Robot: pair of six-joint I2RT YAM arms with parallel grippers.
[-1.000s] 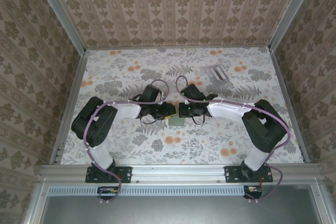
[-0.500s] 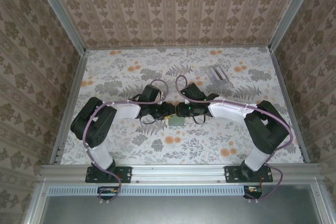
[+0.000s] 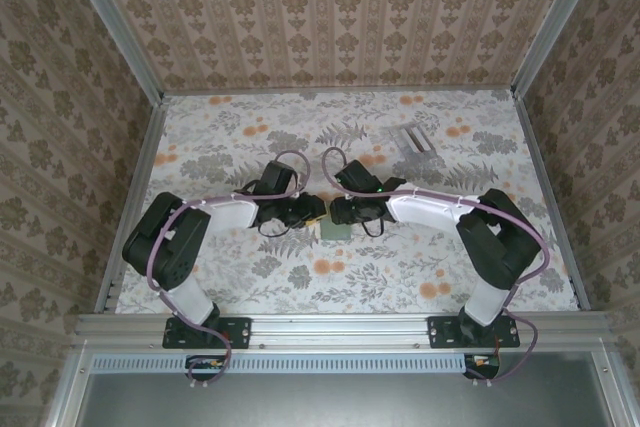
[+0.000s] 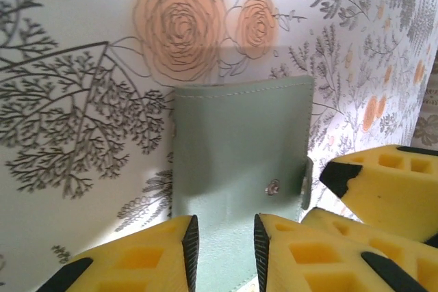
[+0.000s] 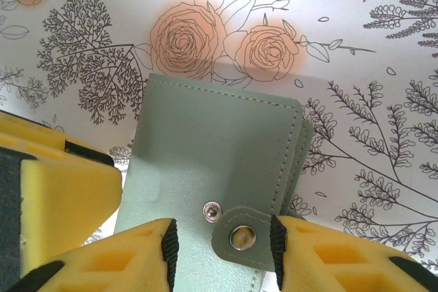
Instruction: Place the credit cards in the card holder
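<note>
**Closed card holder flat on the table, a gripper at either side.**
The right gripper is part-open, loosely straddling the holder's tab. The left gripper is narrowly parted over the holder, and any hold cannot be told. Table spreads wide around the holder's edges.

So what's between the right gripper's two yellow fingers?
The small muted-green folding wallet's unsnapped closing tab lies there, in the right wrist view.

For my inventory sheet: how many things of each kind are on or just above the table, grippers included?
Wallet: 1
Clear stand: 1
Grippers: 2, the left gripper and the right gripper
Total: 4
</note>
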